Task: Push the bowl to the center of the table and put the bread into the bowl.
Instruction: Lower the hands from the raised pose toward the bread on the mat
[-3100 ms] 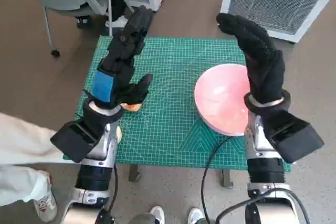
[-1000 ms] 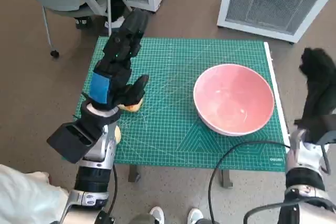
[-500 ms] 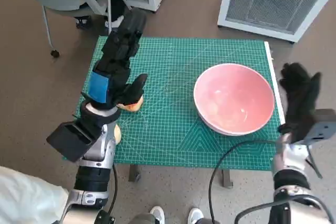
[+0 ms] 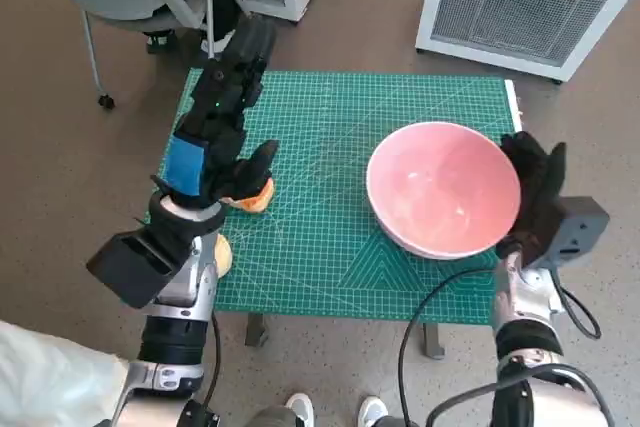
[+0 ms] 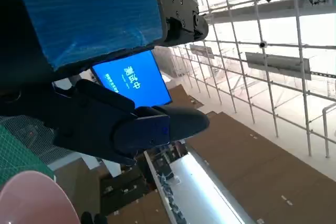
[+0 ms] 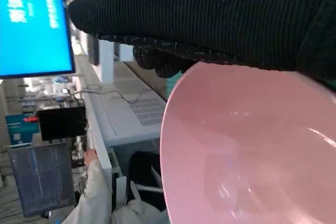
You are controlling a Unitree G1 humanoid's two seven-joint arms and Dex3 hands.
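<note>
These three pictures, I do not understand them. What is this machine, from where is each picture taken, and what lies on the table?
It is a humanoid robot at a small table covered by a green cutting mat. The wide picture comes from a camera on its head, looking down. Its left hand, black with blue tape, reaches over the mat's left side above an orange-brown piece of bread; whether it touches the bread I cannot tell. Its right hand, in a black knitted glove, stands at the outer rim of an empty pink bowl on the mat's right side.

The other two pictures come from cameras behind each wrist and are turned. The left one shows mostly the room beyond that hand's taped part and fingers; the right one shows the glove along the bowl's rim, with a person behind. Neither hand visibly holds anything.
</note>
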